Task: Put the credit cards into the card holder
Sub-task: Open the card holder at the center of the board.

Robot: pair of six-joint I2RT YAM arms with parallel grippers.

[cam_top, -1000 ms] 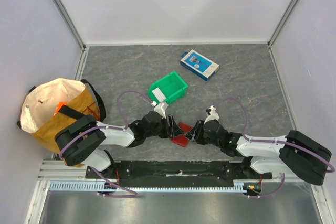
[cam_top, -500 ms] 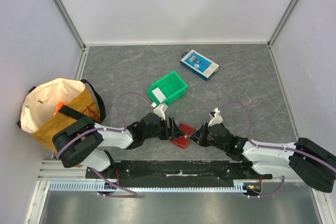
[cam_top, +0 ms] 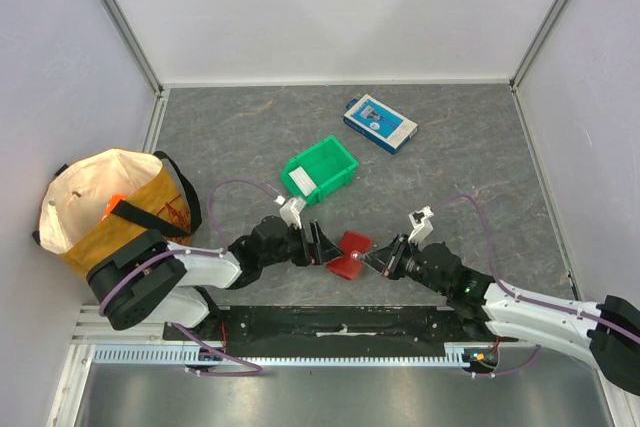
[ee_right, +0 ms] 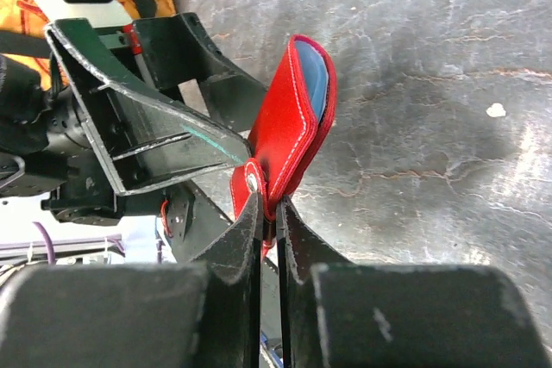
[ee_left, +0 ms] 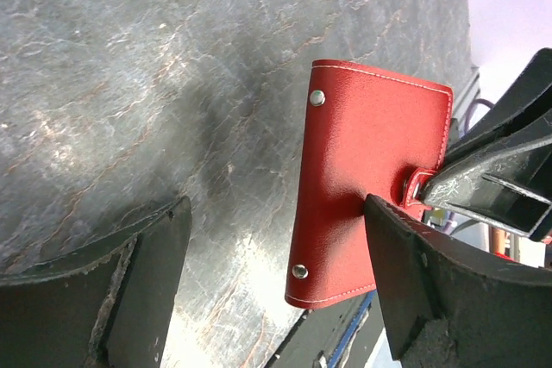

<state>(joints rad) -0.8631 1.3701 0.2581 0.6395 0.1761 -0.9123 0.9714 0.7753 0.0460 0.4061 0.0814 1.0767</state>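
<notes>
The red wallet [cam_top: 349, 251] sits toward 6 o'clock on the worktop [cam_top: 470, 177], close to the arms' bases and between the two arms. The right pincer [ee_right: 269, 202] comes at it from about 4 o'clock. Its jaws are nearly together and nip the small snap tab on the wallet's edge. That hold tips the wallet up on edge rather than leaving it flat, and its mouth gapes slightly at the top. The right wrist view shows a blue card [ee_right: 313, 84] tucked inside the fold. I cannot tell whether the wallet's lower edge rests on the worktop.

The left pincer [ee_left: 274, 226] is at the wallet's 9 o'clock. Its jaws are spread wide, one in front of the wallet's face and the other out past its edge, and they grip nothing. The jaw in front sits close to the wallet, near the tab. This looks like a shared hold: one arm steadies the wallet by its tab so the other is free to work on it.

The green bin [cam_top: 320, 169] lies at 11 o'clock from the wallet, the blue-and-white box [cam_top: 380, 123] at 1 o'clock, and the cloth bag [cam_top: 100, 212] at 9 o'clock. No loose cards show on the worktop, but the white cards are still in the green bin, so the filling seems not yet done.
</notes>
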